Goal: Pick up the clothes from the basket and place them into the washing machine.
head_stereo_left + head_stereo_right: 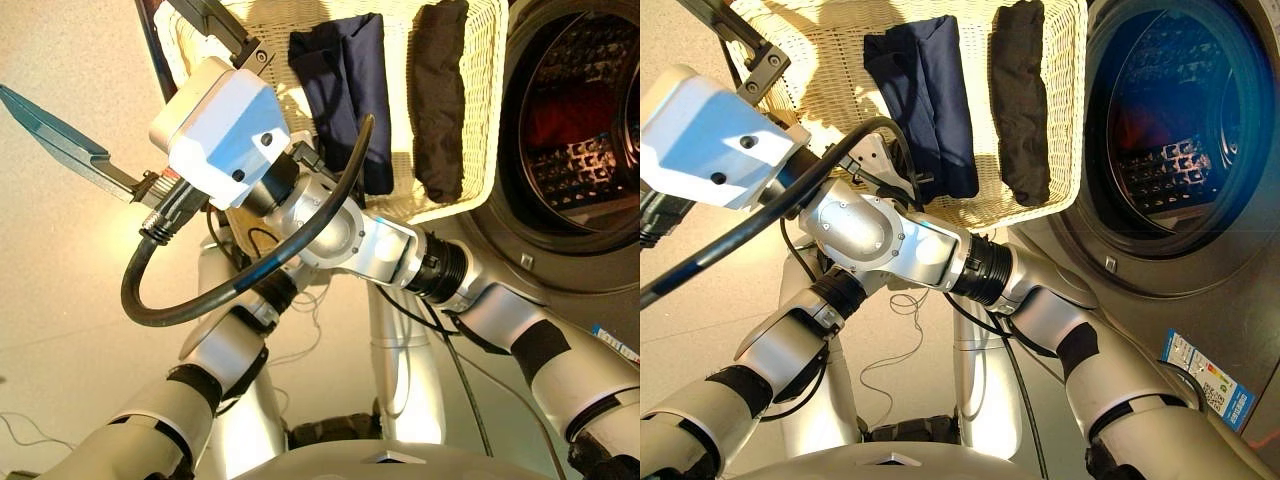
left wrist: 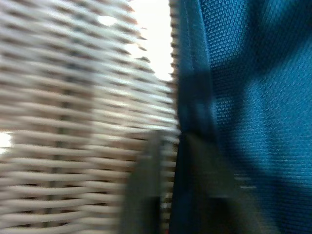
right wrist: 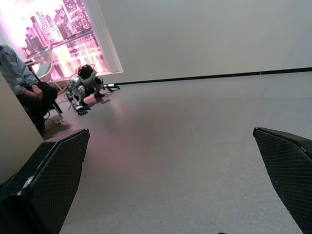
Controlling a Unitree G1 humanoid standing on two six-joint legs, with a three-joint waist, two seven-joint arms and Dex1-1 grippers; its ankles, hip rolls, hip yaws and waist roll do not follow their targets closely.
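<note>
We count two cloth bundles in the cream-white wicker basket: one navy blue bundle and one black bundle, lying side by side lengthwise, the navy one toward our left and the black one toward the washing machine. They lie close together with a strip of bare weave between them. A third piece, reddish cloth, shows inside the perforated drum through the glass porthole, though we cannot make out its shape. The basket sits just beside the machine's round opening, on its left. We have two arms in view, crossing over one another below the basket. Our left gripper is down inside the basket at the near edge of the navy bundle; in the left wrist view one dark finger lies against the weave right at the bundle's hem, but the other is not clear, so we cannot tell how far it is open or whether it grips the cloth. Our right gripper points away from the basket, with its two black fingers spread wide apart and nothing between them. Far off in that wrist view we see one seated person and one small robot on the grey floor.
</note>
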